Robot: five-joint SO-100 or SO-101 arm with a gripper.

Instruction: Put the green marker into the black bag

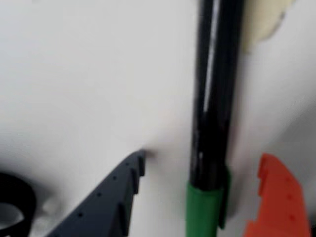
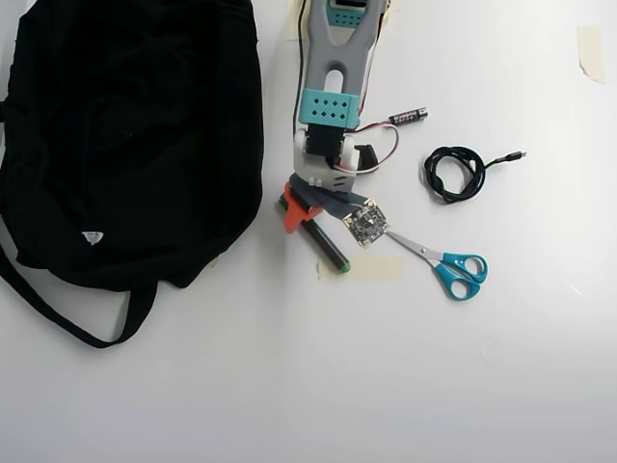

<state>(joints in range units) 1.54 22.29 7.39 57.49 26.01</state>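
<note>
- The marker [image 2: 321, 242] lies flat on the white worktop [image 2: 289, 386], slanting in the overhead view from upper left, under the arm, to lower right, where its green end shows.
- In the wrist view the marker [image 1: 212, 98] runs up the frame: black glossy barrel above, green part at the bottom edge.
- The pincer [image 1: 202, 163] is open and straddles the marker: dark grey finger [image 1: 108, 202] on the left, orange finger [image 1: 276, 197] on the right, each with a gap of white worktop between it and the barrel. It holds nothing.
- In the overhead view the pincer [image 2: 307, 210] sits low over the marker's upper end, the orange finger towards the bag.
- The bag [image 2: 125, 135] fills the upper left of the overhead view, near the marker but not touching it; a strap trails to the lower left.
- To the right in that view lie blue-handled scissors [image 2: 448, 262], a coiled cable [image 2: 458, 174] and a small battery [image 2: 408, 116].
- A strip of tape [image 2: 371, 268] lies just beside the marker's green end.
</note>
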